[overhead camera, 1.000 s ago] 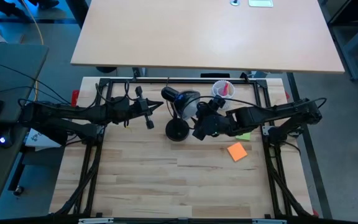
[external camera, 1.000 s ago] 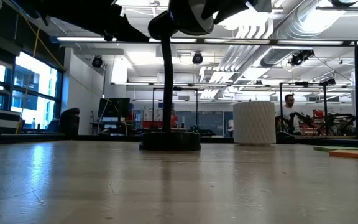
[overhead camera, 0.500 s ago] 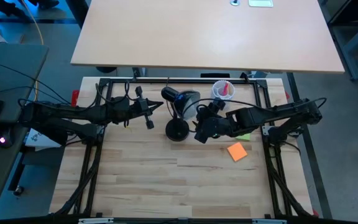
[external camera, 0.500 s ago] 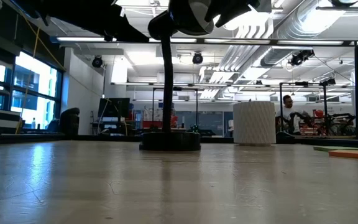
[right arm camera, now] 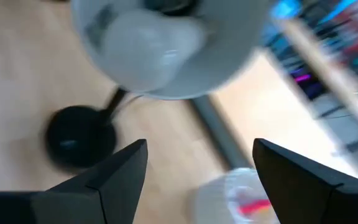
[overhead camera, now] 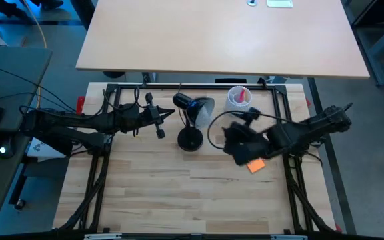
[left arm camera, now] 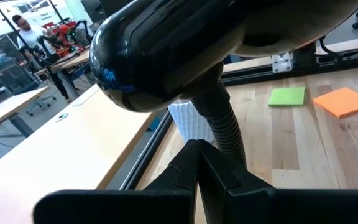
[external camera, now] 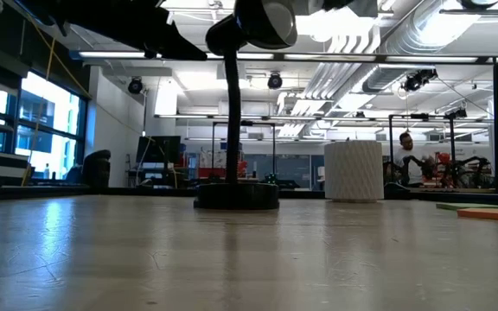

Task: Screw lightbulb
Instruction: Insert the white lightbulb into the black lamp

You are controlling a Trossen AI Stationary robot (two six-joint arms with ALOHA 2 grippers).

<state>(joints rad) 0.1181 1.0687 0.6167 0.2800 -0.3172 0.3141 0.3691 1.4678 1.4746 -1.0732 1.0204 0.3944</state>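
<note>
Start at the left of your desk (overhead camera: 145, 193): your left gripper (overhead camera: 157, 120) hangs over the back half, just left of the black desk lamp (overhead camera: 191, 139). In the left wrist view its jaws are pressed together with nothing between them, the tips right beside the lamp's ribbed neck (left arm camera: 225, 134).

Next comes the lamp itself. Its round base sits on the wood, and its head (overhead camera: 192, 107) leans toward the back edge of the desk. In the right wrist view the lightbulb (right arm camera: 145, 43) sits inside the pale shade, white and rounded, with the lamp's base (right arm camera: 79, 138) on the wood beyond it. The picture is blurred, so you cannot tell how far the bulb is seated.

Just right of the lamp head stands a white cup (overhead camera: 238, 97) with a red item in it; in the low view it shows as a ribbed white cylinder (external camera: 354, 170).

Farther right, your right gripper (overhead camera: 235, 141) hovers near the lamp base. Its jaws are spread wide and empty. An orange sticky note (overhead camera: 256, 165) lies just beside that gripper, partly under the arm. A person (external camera: 407, 149) shows in the room behind.
</note>
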